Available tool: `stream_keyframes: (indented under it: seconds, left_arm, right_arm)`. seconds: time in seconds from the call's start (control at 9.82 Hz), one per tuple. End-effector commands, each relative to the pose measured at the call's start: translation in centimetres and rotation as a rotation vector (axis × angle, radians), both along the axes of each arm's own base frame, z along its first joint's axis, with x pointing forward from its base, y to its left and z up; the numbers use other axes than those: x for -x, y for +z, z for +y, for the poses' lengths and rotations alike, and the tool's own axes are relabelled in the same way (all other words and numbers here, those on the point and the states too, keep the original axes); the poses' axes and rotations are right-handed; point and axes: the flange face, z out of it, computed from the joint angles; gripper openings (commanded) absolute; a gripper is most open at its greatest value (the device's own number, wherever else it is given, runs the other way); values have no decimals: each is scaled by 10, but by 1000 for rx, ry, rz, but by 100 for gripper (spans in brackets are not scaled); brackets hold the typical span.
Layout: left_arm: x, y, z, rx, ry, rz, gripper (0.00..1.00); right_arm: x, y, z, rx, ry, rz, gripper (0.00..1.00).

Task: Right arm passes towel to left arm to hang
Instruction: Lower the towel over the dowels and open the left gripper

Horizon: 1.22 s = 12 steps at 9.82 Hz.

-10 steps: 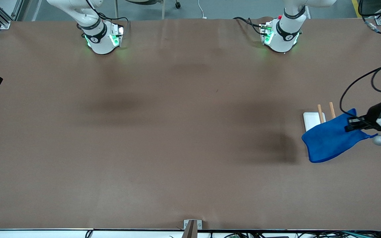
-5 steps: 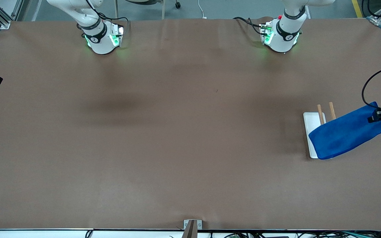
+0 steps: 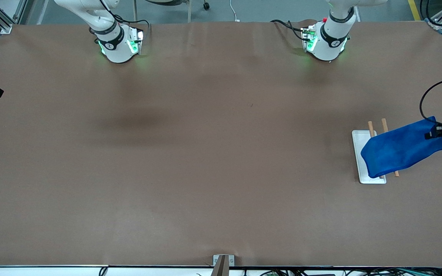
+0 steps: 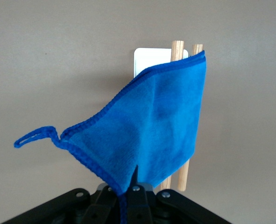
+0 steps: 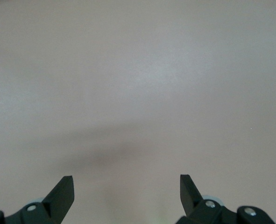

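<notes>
Your left claw (image 3: 431,134) is pinching the towel (image 3: 399,148) by one edge, draped over the rack's two wooden rods (image 4: 184,163) on the white base (image 3: 360,153). Lower it evenly across both rods before letting go. Right claw (image 5: 127,191) is spread, waiting over bare counter (image 3: 205,153).

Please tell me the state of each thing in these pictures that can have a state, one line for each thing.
towel: held up by one edge, draped over the rack, not lying on the table.
left gripper: shut on the towel, over the left arm's end of the table.
right gripper: open, holding nothing, above bare table; this arm waits.
rack: white base flat on the table, two wooden rods across it, partly covered by the towel.
</notes>
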Motion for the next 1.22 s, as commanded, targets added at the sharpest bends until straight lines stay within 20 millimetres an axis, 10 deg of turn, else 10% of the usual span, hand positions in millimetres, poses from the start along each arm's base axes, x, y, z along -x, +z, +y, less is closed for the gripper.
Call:
stream_keyframes:
  seconds: [0.0,0.2,0.51,1.12]
  left_arm:
    - [0,-33,0,-1,0,10,12]
    - [-6,-36,-5,-11,-7,-5,99]
    - [-26,-6,-58,7,-6,-64,100]
    - [7,151,-241,-119,76,-149,100]
  right_arm:
    - [1,1,1,15,-13,6,100]
    - [1,0,0,14,-14,9,100]
    - [1,0,-3,15,-19,6,100]
    - [1,0,0,13,-15,6,100]
